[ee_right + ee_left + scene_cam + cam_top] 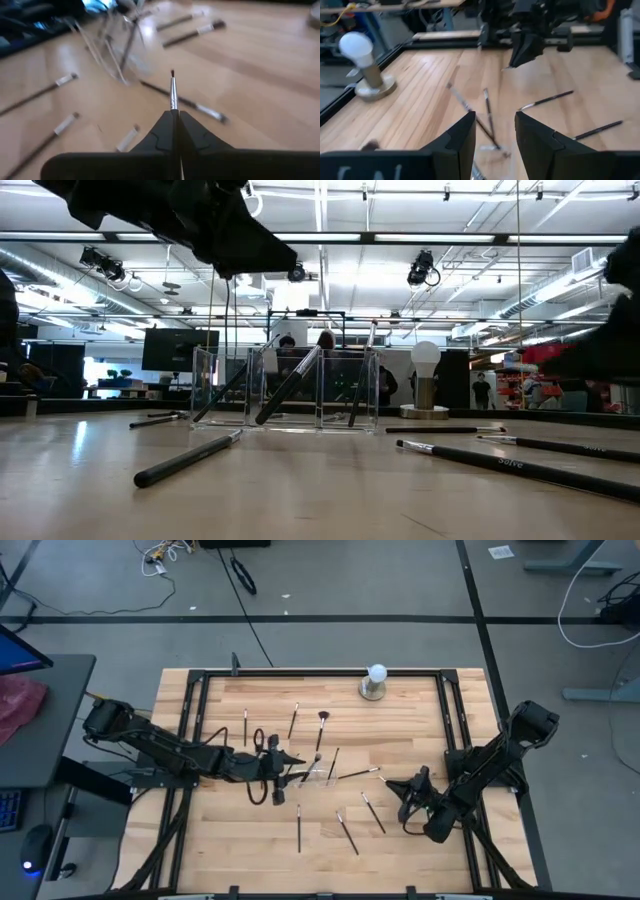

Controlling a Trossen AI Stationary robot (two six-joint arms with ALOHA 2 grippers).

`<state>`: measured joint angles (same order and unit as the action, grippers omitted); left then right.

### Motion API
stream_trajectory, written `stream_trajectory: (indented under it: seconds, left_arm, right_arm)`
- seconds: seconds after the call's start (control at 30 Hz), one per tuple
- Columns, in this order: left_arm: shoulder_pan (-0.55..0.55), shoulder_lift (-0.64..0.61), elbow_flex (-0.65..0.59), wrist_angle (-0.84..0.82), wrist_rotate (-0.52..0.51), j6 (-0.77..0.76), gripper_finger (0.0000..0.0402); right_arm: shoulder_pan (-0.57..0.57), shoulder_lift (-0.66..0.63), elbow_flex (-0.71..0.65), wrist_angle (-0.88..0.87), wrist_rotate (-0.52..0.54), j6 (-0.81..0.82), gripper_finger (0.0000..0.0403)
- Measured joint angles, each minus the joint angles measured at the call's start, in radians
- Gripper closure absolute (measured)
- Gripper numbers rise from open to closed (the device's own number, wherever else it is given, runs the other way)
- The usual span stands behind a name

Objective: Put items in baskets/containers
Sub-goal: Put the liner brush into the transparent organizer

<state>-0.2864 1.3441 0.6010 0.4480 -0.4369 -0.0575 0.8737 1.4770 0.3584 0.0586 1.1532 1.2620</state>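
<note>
The clear tray stands mid-table, with several dark brushes leaning inside against its walls. More brushes lie flat on the wood. My left gripper is open and hovers just left of the tray, fingers toward it, holding nothing. My right gripper is right of the tray, shut on a thin silver-ferruled brush. My right gripper pinches the thin brush between its two shut fingers, the fingers lying along it. The silver ferrule and small dark bristle tip stick out past the fingertips toward the tray. The handle is hidden behind the fingers.
A white light bulb on a round metal base stands near the table's far edge. Loose brushes lie between the right gripper and the tray and near the front. A black frame borders the table.
</note>
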Motion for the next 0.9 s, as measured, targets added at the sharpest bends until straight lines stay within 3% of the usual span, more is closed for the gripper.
stream_trajectory:
  seconds: [0.23, 0.33, 0.47, 0.63, 0.9]
  left_arm:
    - [-0.004, 0.036, 0.000, 0.137, 0.072, 0.089, 0.0264]
    - [-0.004, 0.094, 0.000, 0.241, 0.083, 0.120, 0.0264]
    - [-0.004, 0.183, 0.000, 0.405, 0.084, 0.169, 0.0264]
    - [0.006, 0.268, 0.000, 0.609, 0.144, 0.226, 0.0264]
    - [0.069, 0.327, 0.067, 0.702, 0.527, 0.277, 0.0253]
  right_arm:
    - [-0.075, -0.005, 0.001, 0.498, -0.057, -0.556, 0.0393]
    - [-0.124, -0.005, 0.001, 0.757, -0.160, -0.839, 0.0393]
    - [-0.208, -0.006, 0.002, 1.034, -0.380, -1.113, 0.0393]
    - [-0.316, -0.007, 0.006, 1.165, -0.619, -1.219, 0.0393]
    - [-0.406, -0.006, 0.064, 1.153, -0.800, -1.301, 0.0393]
